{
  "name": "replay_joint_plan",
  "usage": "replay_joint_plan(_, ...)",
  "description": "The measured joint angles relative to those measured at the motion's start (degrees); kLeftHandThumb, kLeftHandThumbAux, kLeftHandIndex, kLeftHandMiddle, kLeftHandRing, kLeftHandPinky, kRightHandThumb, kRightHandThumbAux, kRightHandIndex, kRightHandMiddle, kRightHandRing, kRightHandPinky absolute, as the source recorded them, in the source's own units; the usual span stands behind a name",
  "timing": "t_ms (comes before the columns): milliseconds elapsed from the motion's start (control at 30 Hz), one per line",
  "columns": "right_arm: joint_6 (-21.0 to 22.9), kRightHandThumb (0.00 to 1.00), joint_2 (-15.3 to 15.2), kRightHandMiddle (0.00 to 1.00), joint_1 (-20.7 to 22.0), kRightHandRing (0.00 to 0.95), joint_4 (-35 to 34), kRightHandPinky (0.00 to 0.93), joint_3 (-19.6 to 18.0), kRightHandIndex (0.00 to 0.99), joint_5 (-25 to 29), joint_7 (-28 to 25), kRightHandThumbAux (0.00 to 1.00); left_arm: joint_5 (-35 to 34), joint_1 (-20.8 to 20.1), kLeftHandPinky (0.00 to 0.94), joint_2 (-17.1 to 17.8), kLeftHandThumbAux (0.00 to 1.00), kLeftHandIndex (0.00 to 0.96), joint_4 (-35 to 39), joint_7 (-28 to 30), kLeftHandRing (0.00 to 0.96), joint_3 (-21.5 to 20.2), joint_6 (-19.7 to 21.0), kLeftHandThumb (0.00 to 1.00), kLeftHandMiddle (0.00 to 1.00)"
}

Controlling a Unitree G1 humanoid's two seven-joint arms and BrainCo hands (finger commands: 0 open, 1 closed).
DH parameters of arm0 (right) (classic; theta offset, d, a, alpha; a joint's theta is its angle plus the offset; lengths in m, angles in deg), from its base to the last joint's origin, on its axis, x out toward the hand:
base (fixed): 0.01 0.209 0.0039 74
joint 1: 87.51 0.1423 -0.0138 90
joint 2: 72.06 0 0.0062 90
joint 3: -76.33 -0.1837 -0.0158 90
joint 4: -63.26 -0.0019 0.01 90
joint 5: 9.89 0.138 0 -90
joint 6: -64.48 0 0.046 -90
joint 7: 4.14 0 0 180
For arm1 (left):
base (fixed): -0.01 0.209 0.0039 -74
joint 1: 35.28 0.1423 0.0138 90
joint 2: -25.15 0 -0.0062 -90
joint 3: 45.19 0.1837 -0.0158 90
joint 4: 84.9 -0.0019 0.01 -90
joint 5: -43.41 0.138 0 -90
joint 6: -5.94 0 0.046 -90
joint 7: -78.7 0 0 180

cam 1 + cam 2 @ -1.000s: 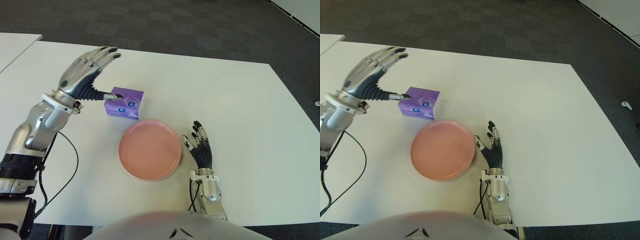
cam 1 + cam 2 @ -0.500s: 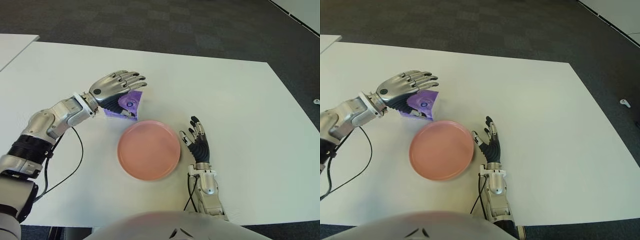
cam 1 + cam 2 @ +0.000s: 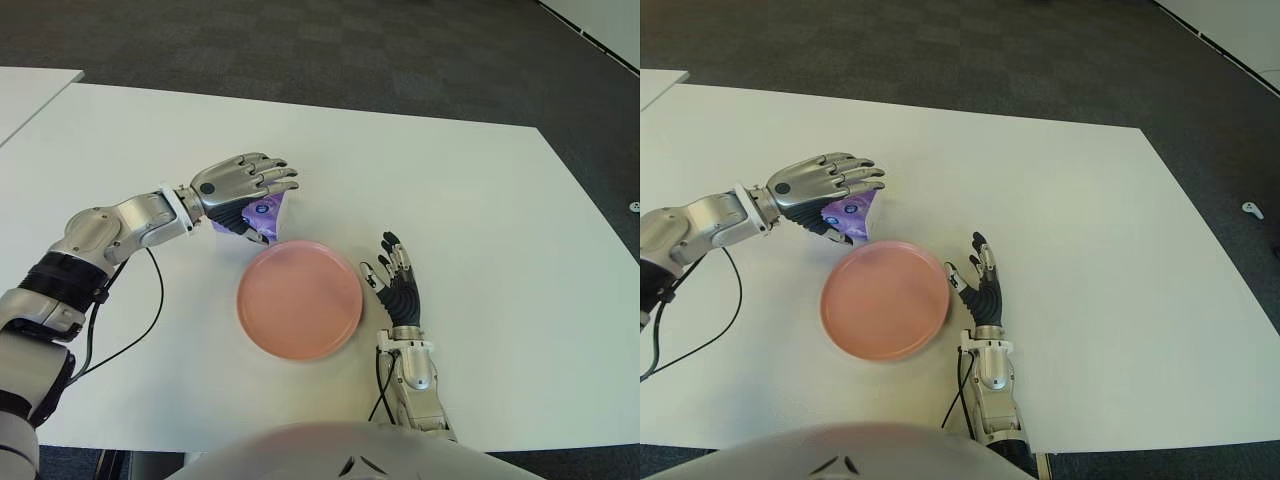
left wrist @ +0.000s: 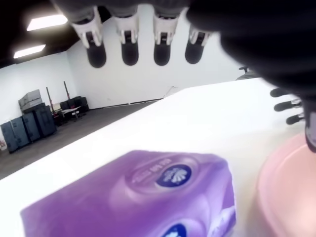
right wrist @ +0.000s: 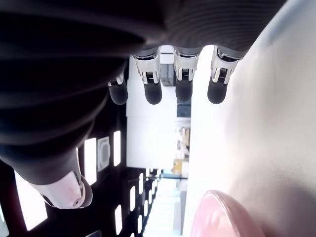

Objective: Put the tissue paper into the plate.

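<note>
The purple tissue pack (image 3: pixel 854 214) sits on the white table just behind the pink plate (image 3: pixel 300 300), lying flat. My left hand (image 3: pixel 274 206) is cupped over it: the fingers (image 4: pixel 130 48) stretch above the pack's top without touching it, and the thumb reaches down by its near side. In the left wrist view the pack (image 4: pixel 148 192) lies below the open palm, with the plate's rim (image 4: pixel 281 187) beside it. The plate holds nothing. My right hand (image 3: pixel 397 280) shows idle just right of the plate, fingers spread.
The white table (image 3: pixel 480 200) stretches wide to the right and behind. A black cable (image 3: pixel 150 320) loops from my left forearm across the table's left part. Dark carpet lies beyond the far edge, and a second table's corner (image 3: pixel 30 85) shows at far left.
My left hand swung from beside the pack, fingers raised, to down over its top. The pack stayed where it was. The right hand stayed put.
</note>
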Motion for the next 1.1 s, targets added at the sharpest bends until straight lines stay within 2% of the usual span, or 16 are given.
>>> replay_joint_plan(200,0.03,0.02,0.09,0.0,-0.09,0.0,-0.3,0.0,0.01,0.0,0.0,0.01,0.676,1.21,-1.77,0.0,-0.69,0.33,0.0,-2.84,-1.47,0.0,2.61,0.03,0.0,0.0)
replay_joint_plan(567,2.63,0.004,0.07,0.0,-1.03,0.0,-2.11,0.0,0.08,0.0,0.24,-0.61,0.677,1.69,-2.93,0.0,-0.07,0.303,0.0,-4.95,-1.63,0.0,4.8,0.37,0.0,0.0)
replay_joint_plan(1100,2.8,0.0,-0.1,0.0,-1.95,0.0,-2.91,0.0,0.13,0.0,1.27,-1.91,0.68,2.28,-4.32,0.0,2.63,0.308,0.0,-4.7,-3.2,0.0,4.45,3.85,0.0,0.0)
